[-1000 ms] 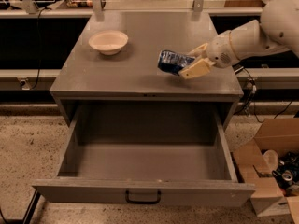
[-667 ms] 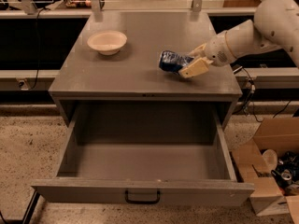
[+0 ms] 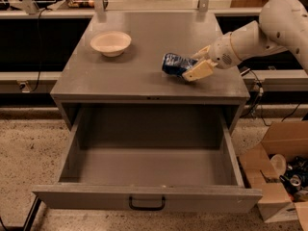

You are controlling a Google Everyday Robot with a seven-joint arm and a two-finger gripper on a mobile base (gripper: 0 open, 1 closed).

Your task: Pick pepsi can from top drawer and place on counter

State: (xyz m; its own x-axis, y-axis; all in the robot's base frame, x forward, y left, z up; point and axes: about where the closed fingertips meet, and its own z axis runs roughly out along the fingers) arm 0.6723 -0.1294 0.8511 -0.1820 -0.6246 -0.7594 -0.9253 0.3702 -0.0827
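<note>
The gripper (image 3: 191, 66) sits low over the right half of the counter (image 3: 144, 78), near its front edge. Its two beige fingers (image 3: 198, 71) are opening around the right end of the can (image 3: 173, 63), one finger on the far side and one on the near side.

The can lies on its side, pointing left from the gripper, blue with white markings. It is at or just above the counter, with a dark shadow right under it. Whether it is touching the metal cannot be told.

Behind the gripper, the white arm (image 3: 255, 35) runs up and to the right, out of the picture's top corner.

Well to the gripper's left and farther back, a beige bowl (image 3: 110, 43) stands upright on the counter, well apart from the can.

Below and in front of the gripper, the drawer (image 3: 149, 165) is pulled fully out and shows a plain grey floor. A black handle (image 3: 147, 204) is in the middle of its front panel.

Down to the gripper's right, beside the drawer, an open cardboard box (image 3: 269, 179) stands on the speckled floor (image 3: 29, 148) with small items inside that are too indistinct to name.
</note>
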